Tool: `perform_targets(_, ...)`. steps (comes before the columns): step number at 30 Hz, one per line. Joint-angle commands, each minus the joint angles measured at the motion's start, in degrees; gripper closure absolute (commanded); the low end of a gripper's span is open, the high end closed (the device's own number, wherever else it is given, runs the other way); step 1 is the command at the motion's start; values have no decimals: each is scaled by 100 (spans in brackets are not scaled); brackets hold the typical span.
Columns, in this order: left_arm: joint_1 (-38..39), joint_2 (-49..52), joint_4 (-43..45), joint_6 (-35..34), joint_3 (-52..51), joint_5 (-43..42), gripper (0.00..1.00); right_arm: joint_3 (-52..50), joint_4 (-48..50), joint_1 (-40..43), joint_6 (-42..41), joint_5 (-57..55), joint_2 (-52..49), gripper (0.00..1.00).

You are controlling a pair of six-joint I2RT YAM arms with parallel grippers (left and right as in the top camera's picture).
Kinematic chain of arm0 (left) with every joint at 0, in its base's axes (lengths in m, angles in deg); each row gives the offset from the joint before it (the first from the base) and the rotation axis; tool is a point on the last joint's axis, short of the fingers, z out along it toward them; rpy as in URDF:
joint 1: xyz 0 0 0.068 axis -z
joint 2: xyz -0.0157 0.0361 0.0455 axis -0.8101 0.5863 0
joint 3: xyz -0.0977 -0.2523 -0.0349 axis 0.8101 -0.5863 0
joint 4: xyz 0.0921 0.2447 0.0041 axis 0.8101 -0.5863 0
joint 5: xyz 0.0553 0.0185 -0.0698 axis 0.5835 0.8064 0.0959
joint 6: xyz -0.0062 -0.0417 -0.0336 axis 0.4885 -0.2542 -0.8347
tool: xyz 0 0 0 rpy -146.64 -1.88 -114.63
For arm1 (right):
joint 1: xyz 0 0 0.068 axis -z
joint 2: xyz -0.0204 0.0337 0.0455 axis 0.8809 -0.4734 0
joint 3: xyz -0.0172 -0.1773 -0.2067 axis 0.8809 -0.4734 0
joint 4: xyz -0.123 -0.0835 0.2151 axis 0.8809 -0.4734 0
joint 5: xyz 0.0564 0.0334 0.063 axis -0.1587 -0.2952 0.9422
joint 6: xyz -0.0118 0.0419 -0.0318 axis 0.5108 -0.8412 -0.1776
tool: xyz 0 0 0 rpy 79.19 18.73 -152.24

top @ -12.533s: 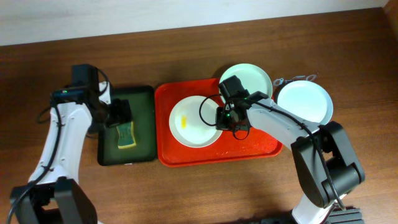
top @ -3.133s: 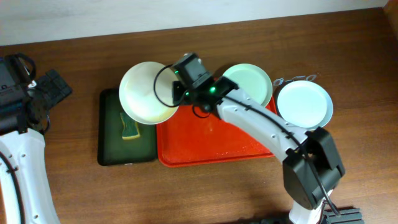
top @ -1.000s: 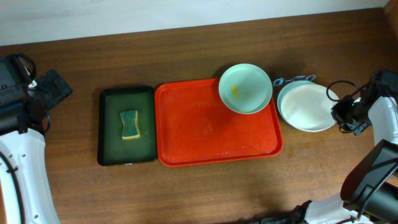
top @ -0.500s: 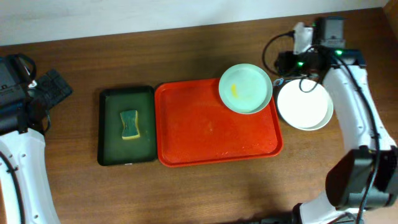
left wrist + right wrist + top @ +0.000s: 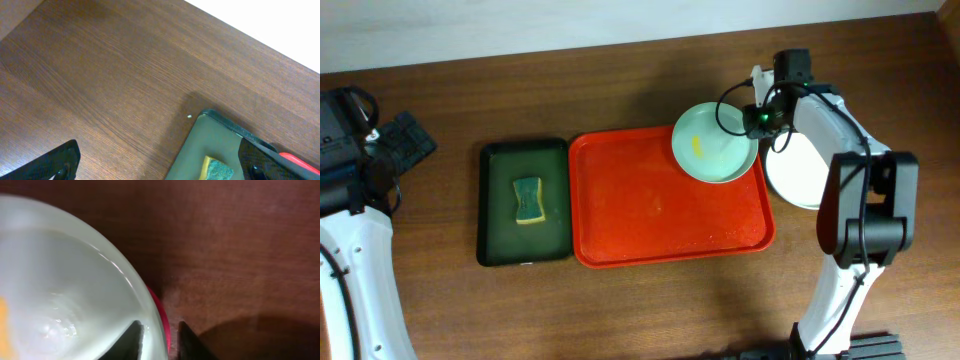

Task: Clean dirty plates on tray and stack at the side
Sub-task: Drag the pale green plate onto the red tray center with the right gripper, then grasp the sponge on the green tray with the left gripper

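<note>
A mint plate with a yellow smear sits on the back right corner of the red tray. My right gripper is at the plate's right rim. In the right wrist view the gripper has its jaws closed narrowly over the plate rim, one finger inside and one outside, with the tray edge just below. Two white plates are stacked on the table right of the tray, partly hidden by my arm. My left gripper is open and empty at the far left.
A dark green tray holding a yellow-green sponge lies left of the red tray. In the left wrist view the left gripper hangs over bare wood beside the green tray and sponge.
The white plate, held over the green tray earlier, now lies on the stack at the right. My right gripper has moved left from the back right to the mint plate's rim. The left arm is still.
</note>
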State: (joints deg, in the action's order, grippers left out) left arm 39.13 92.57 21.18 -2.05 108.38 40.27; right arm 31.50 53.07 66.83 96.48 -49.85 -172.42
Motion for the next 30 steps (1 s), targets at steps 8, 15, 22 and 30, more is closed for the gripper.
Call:
perform_targets(8, -31, 4, 2, -52, 39, -39, 1, 74, -706, -116, -846, 831, 402, 96)
perform_targets(15, -31, 4, 2, -52, 39, -39, 1, 48, -2256, -975, -1123, 1178, 1082, 96)
perform_targets(22, -31, 4, 376, -52, 39, -39, 1, -461, -2247, -1751, -2455, 595, 1080, 96)
perform_targets(30, 11, 33, -498, 302, 24, -1899, 1, -1394, -835, -2304, -2835, 487, 1080, 96)
